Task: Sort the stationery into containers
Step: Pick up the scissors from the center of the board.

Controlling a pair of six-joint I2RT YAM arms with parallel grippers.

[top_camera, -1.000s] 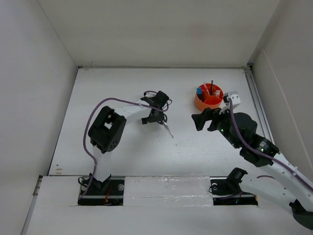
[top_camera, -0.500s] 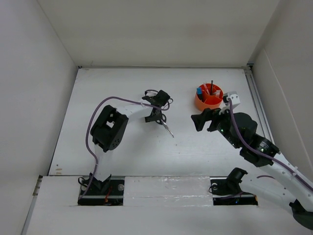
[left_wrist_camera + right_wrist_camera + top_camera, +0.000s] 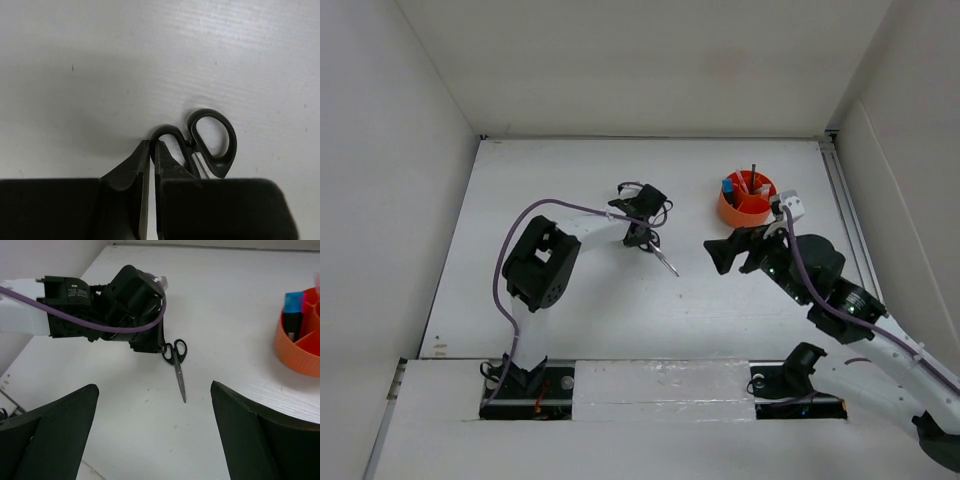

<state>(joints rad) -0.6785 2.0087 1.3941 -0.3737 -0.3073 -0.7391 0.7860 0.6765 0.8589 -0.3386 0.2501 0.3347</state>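
Nearest the bases, short of the orange organiser (image 3: 738, 213), the right gripper (image 3: 714, 256) is seen wide open and empty. Left of the organiser the scissors (image 3: 179, 371) are laid flat, blades pointed nearward and handles away. There the left gripper (image 3: 152, 144) is clamped on one loop's rim. No writing can be read.

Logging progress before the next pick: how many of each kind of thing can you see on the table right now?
black-handled steel scissors: 1
round orange plastic organiser: 1
blue-capped black highlighter, in the organiser: 1
thin dark pen, upright in the organiser: 1
Total: 4; the organiser's other contents are too small to tell.
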